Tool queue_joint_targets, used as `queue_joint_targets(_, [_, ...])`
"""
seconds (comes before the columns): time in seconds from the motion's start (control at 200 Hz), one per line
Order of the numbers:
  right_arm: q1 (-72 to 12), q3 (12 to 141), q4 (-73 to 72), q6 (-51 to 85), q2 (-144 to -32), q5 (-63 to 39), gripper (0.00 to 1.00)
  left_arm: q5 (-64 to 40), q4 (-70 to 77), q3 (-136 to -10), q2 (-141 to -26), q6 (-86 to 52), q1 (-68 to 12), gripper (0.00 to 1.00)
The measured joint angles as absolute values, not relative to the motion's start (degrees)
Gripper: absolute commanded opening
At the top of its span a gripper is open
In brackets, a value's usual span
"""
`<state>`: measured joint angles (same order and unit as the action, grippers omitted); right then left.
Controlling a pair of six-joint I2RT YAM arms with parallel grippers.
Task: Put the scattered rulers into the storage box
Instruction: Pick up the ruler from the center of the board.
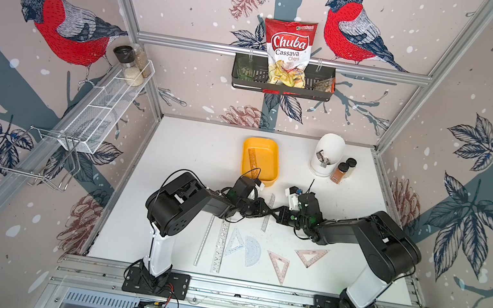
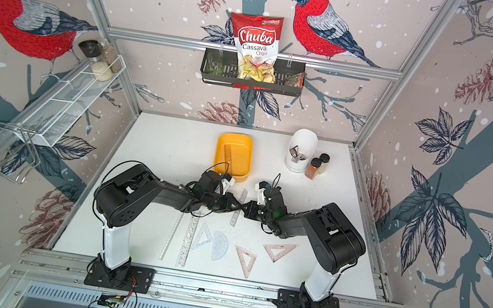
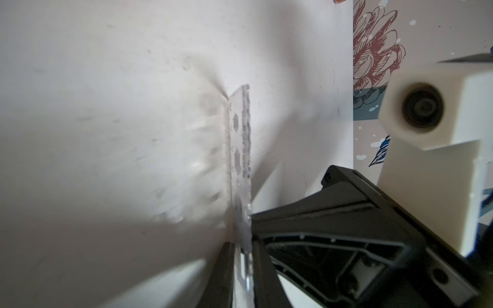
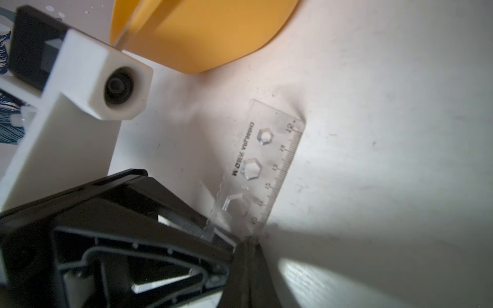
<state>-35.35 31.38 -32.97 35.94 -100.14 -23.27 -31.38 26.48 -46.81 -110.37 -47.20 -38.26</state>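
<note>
The white worktop (image 1: 191,152) sits inside a booth papered with red-breasted birds and pinecones.

Closest to the arm bases I see six rulers lying flat in a loose row. In order they are a thin straight ruler (image 1: 204,242), a long stencil ruler (image 1: 220,245) just beside it, a pale blue triangle (image 1: 235,243), a half-round protractor (image 1: 252,252) touching that triangle, and two pinkish triangles (image 1: 279,265) (image 1: 311,255) set a little apart on my right.

Past them both arms fold inward and meet over the middle of the worktop. Between them is a short clear stencil ruler (image 4: 266,165) with hexagon cut-outs. It casts its own shadow on the worktop, so I read it as lifted. From the left wrist I see it edge-on, and the left gripper (image 3: 240,234) is closing around it from both sides but not yet gripping it. From the right wrist, the right gripper (image 4: 249,241) has its fingers drawn together, pinching the same ruler at its graduated edge near the ten mark.

Just beyond the left wrist is the yellow-orange storage box (image 1: 269,152). One pinkish straight ruler (image 1: 253,160) already lies inside, along the box's left side.

Farther back on the right stand a tall white pot (image 1: 328,151) and two spice jars (image 1: 338,172).

On the rear wall a black wire basket (image 1: 317,87) holds a bag of cassava chips (image 1: 288,50).
</note>
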Motion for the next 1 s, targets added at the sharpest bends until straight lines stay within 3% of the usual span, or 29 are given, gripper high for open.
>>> queue_joint_targets(0.055, [-35.38, 31.18, -31.97, 36.01, -99.20, -23.29, 0.06, -31.42, 25.52, -46.57, -109.86, -47.31, -38.33, 0.00])
queue_joint_targets(0.6, [-34.11, 30.00, -15.20, 34.24, -73.97, -22.98, 0.26, -29.50, 12.80, -48.47, -96.40, -47.09, -37.52, 0.00])
queue_joint_targets(1.001, [-35.86, 36.88, -11.94, 35.09, -72.60, -25.54, 0.33, -32.01, 11.44, -51.46, -91.79, -48.18, -30.94, 0.00])
